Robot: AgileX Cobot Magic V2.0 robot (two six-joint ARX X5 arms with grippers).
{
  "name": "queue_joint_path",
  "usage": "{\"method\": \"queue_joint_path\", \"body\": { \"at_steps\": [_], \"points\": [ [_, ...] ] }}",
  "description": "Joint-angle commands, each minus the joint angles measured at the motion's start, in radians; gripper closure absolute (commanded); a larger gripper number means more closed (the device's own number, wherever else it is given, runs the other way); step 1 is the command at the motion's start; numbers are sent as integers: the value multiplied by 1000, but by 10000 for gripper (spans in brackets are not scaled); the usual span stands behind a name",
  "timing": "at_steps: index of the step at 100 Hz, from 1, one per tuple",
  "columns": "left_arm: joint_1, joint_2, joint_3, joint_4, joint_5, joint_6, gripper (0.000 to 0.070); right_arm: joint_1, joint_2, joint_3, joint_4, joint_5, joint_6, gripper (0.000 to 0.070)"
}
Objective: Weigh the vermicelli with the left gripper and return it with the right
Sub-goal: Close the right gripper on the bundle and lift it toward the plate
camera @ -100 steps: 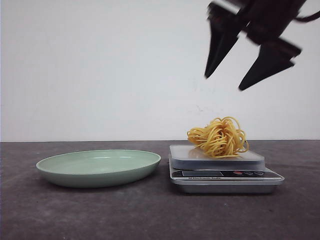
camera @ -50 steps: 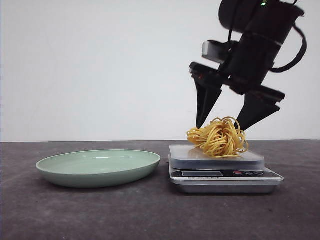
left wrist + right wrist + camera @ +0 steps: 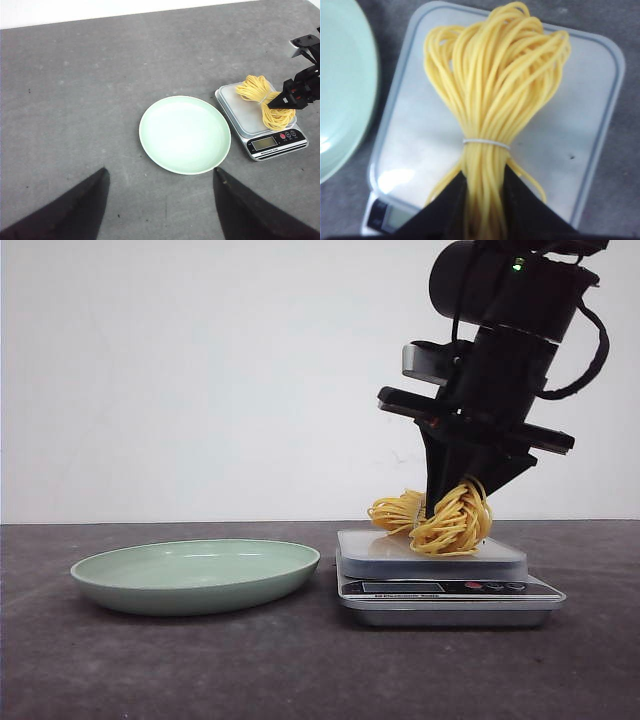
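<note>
Left gripper point(image 3: 159, 210) cut off at frame edge, only two dark fingers showing, spread apart and empty, high over the grey table point(image 3: 200, 660). Pale green plate point(image 3: 196, 576) left of the digital scale point(image 3: 445, 580), a narrow gap between them. Scale display too small to read. Right gripper point(image 3: 447, 502) clenched on the vermicelli bundle point(image 3: 440, 520), which rests on the scale platform. Plain white wall point(image 3: 200, 370) behind.
</note>
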Motion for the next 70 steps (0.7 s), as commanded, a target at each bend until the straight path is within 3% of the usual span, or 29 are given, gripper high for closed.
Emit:
{"method": "queue_joint_path", "body": {
  "at_steps": [1, 23, 36, 70],
  "points": [
    [-8, 5, 11, 6, -7, -8, 317, 32, -8, 51, 1, -26, -2, 700],
    [-8, 5, 11, 7, -8, -8, 317, 142, -13, 192, 3, -25, 8, 700],
    [-8, 5, 11, 14, -8, -9, 317, 208, 6, 239, 72, -16, 56, 700],
    [-8, 5, 11, 8, -7, -15, 317, 265, 177, 277, 135, -33, 89, 700]
  ]
}}
